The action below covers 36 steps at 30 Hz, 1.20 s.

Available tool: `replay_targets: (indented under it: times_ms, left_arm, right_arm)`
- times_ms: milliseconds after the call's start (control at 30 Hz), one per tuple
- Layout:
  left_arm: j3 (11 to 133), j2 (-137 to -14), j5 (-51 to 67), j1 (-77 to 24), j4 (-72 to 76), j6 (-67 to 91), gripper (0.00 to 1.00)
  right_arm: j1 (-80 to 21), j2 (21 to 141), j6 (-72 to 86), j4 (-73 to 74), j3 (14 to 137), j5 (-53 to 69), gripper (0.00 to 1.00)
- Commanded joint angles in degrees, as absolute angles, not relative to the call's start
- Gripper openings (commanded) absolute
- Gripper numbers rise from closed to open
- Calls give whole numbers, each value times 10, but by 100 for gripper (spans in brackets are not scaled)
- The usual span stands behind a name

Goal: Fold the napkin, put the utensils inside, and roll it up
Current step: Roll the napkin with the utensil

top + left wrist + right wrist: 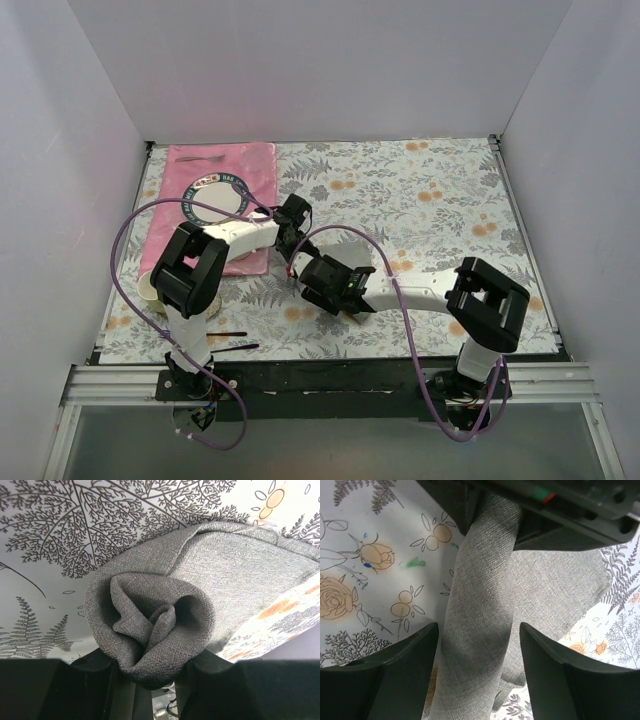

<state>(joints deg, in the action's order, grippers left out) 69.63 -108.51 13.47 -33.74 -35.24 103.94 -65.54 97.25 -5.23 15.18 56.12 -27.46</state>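
Left pincer (pixel 150 682) first: its jaws are pinched on the near end of the napkin (pixel 165 605). That end is wound into a grey tube, and I look straight into its spiral between the two black fingers. Right pincer (pixel 479 635) stands wide, one finger on either side of the tube's middle. It straddles the cloth without visibly pressing it, so I judge that it grips nothing. A flat stretch of napkin lies unrolled on the floral tablecloth (pixel 375 565) beside the tube, so the rolling looks unfinished to me. Utensils I cannot see in the roll; some may be wrapped inside, but the cloth hides them. From above, both wrists meet mid-table and cover the roll, with the pink placemat (pixel 225 170) further back on the left.

My worry is slack. With only one end clamped, turning that end could twist the tube into a cone, and the loose middle could spring open. If the roll tips, anything inside could slide out of the open end. The wide right fingers could also snag the flat flap and drag it askew.
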Motion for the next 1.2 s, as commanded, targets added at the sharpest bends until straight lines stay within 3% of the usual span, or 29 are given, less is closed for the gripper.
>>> replay_targets:
  times_ms: [0, 100, 233, 400, 733, 1167]
  left_arm:
    - [689, -1100, 149, -343, -361, 1028, 28]
    - [700, -1107, 151, -343, -363, 1018, 29]
    - [725, -1118, 149, -342, -378, 1004, 37]
    - [768, -1121, 133, -338, -399, 990, 58]
    - [860, -1111, 130, -298, -436, 962, 72]
    - [832, -1049, 128, -277, -416, 993, 81]
  right_arm:
    - [-654, 986, -65, 115, 555, -308, 71]
    - [-640, 1000, -52, 124, 567, -274, 53]
    - [-615, 1004, -26, 140, 571, -214, 47]
    - [-576, 987, -4, 142, 557, -109, 40]
    - [-505, 975, 61, 113, 512, 53, 39]
    - [-392, 990, 93, 48, 469, 273, 41]
